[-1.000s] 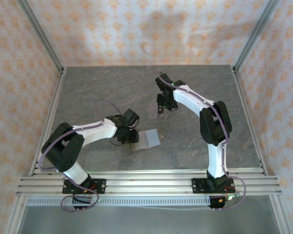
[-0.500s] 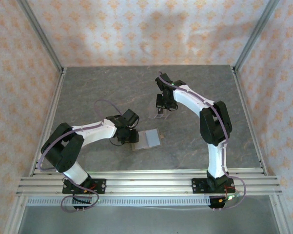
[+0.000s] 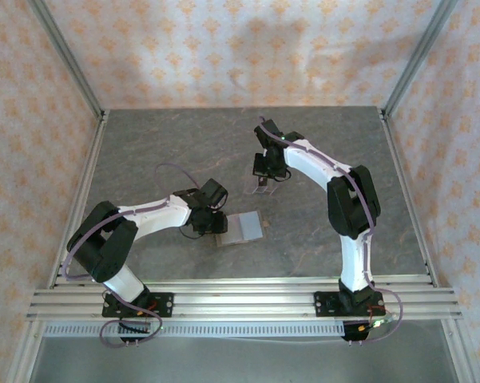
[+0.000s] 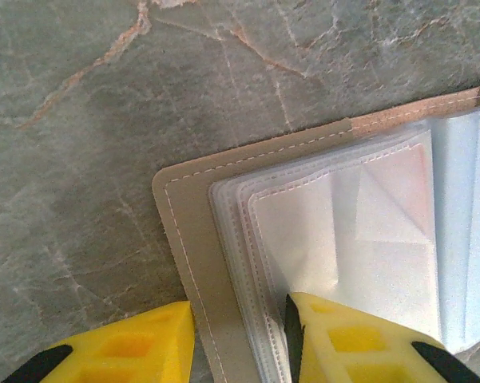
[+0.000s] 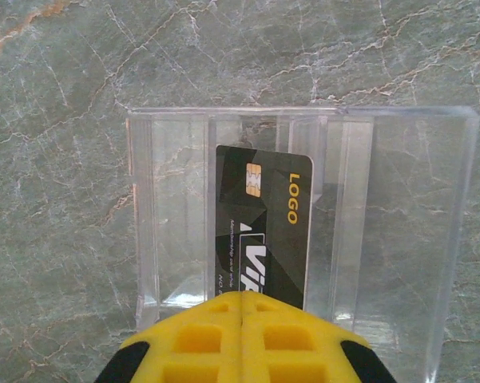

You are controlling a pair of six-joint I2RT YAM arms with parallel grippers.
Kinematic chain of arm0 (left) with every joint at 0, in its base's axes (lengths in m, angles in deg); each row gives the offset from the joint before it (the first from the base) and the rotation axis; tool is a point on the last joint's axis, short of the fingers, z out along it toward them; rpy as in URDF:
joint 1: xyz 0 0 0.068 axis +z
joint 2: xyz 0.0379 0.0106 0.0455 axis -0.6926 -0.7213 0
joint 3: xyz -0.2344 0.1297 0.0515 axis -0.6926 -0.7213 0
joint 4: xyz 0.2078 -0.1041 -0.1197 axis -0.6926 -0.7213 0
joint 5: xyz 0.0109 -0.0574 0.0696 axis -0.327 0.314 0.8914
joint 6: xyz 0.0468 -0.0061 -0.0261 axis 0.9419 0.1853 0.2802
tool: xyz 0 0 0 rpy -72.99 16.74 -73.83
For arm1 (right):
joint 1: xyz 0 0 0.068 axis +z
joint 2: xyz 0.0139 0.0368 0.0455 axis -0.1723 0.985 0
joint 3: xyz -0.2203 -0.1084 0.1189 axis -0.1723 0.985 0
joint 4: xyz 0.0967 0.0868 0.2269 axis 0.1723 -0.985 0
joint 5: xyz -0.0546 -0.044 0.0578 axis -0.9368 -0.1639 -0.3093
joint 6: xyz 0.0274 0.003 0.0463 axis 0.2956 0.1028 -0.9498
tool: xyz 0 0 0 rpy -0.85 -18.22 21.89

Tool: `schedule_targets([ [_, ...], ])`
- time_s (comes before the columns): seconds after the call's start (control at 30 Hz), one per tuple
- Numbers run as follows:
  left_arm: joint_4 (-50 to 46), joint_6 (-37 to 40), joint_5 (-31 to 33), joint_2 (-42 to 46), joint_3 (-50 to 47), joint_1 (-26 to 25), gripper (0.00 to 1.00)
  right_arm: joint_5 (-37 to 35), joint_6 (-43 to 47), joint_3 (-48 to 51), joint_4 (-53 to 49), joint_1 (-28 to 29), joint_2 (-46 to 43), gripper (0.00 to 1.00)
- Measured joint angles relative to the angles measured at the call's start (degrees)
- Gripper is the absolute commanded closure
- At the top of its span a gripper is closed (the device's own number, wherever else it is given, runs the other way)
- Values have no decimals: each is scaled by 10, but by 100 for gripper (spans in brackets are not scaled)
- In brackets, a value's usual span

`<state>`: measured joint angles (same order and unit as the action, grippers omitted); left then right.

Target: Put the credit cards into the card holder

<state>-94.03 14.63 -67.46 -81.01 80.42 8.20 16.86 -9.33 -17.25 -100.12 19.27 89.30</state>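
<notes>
The card holder [image 3: 241, 227] lies open on the table, olive-brown cover [image 4: 193, 239] down and clear sleeves [image 4: 343, 239] up. My left gripper [image 4: 240, 343] stands open over its left edge, one finger above the table and the other resting on the sleeves. A dark credit card [image 5: 263, 223] with a gold chip and gold "LOGO" sits in a clear slotted rack [image 5: 383, 223]. My right gripper [image 5: 241, 307] is shut, its tips over the card's near end; I cannot make out any pinch on the card. From above, that gripper [image 3: 263, 177] hangs over the rack [image 3: 258, 186].
The grey marbled table [image 3: 184, 144] is bounded by aluminium rails along its sides and a rail bank [image 3: 240, 299] at the near edge. Patterned walls stand behind and beside it.
My right gripper's jaws have closed and it has edged slightly left over the rack. The left arm and the card holder have stayed put.
</notes>
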Motion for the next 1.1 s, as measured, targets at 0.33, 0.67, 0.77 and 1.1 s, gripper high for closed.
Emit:
schedule_targets([
  [0.33, 4, 0, 0, 0, -2, 0, 65, -47, 0, 0, -10, -2, 0, 77],
  [0.67, 4, 0, 0, 0, -2, 0, 66, -37, 0, 0, -13, -2, 0, 81],
  [0.77, 4, 0, 0, 0, -2, 0, 66, -28, 0, 0, -13, -2, 0, 82],
  [1.1, 4, 0, 0, 0, -2, 0, 67, -11, 0, 0, -13, -2, 0, 87],
])
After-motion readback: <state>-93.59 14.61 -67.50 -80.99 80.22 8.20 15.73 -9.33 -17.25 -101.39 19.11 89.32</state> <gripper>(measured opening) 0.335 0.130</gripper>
